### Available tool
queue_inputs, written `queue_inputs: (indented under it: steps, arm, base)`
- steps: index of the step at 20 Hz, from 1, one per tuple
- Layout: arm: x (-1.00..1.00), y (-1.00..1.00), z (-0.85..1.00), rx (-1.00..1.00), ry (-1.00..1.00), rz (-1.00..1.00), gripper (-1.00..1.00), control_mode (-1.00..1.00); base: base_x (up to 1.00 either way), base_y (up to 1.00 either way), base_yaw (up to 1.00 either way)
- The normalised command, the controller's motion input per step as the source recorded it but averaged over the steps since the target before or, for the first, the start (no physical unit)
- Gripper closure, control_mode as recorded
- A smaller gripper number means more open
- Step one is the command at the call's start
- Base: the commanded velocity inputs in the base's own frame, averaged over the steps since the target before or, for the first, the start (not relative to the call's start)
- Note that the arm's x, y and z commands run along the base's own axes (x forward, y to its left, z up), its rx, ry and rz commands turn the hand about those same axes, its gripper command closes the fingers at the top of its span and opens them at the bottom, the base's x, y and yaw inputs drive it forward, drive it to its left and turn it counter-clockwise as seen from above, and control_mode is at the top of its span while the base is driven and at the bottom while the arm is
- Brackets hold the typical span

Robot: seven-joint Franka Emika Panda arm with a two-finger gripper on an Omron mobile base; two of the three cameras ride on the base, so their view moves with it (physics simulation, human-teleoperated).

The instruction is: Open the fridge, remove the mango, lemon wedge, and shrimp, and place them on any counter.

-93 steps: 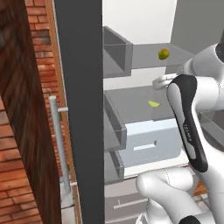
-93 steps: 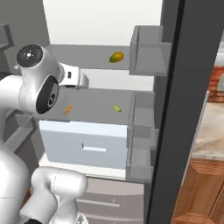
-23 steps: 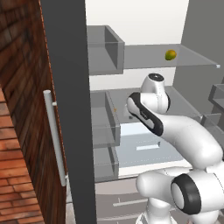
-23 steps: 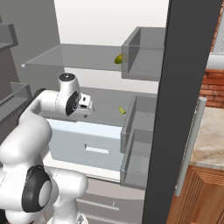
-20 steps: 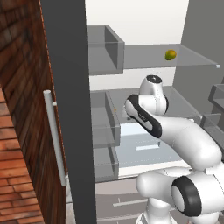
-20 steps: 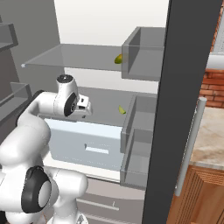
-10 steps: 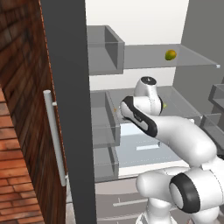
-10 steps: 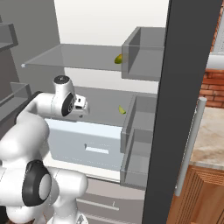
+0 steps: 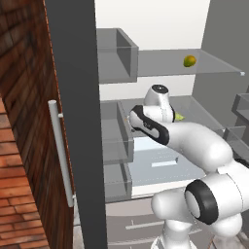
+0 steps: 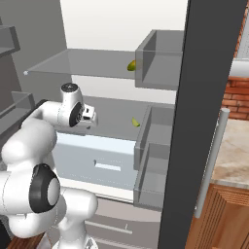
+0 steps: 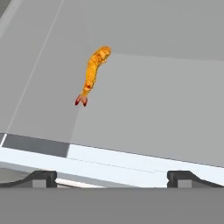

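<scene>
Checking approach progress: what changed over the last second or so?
The arm has eased its hand further left along the middle shelf, the open gripper now facing the shrimp; nothing grasped. Mango, lemon wedge and fridge doors unchanged.

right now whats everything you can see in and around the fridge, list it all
fridge: one, dark grey, both doors open, white inside with grey shelves
mango: one, yellow-green, on the upper shelf
lemon wedge: one, yellow-green sliver, on the middle shelf
shrimp: one, bright orange, lying on the middle shelf ahead of the gripper
door handles: two, silver bars, one on each door
brick wall: red-brown, left of the fridge
counter: beige stone, right of the fridge
gripper: one, dark fingertips, open, short of the shrimp
</scene>
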Motion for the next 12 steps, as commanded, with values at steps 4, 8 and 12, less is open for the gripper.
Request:
queue_inputs:
  steps: [4, 8, 12]
  arm:
    - [0.23, 0.13, 0.00, 0.07, 0.05, 0.00, -1.00, -1.00]
    - [0.29, 0.18, -0.08, 0.03, 0.04, 0.00, -1.00, -1.00]
    - [0.30, 0.13, -0.03, 0.00, 0.00, 0.00, -1.00, -1.00]
  base:
    - [0.00, 0.00, 0.00]
    - [0.00, 0.00, 0.00]
    - [0.00, 0.00, 0.00]
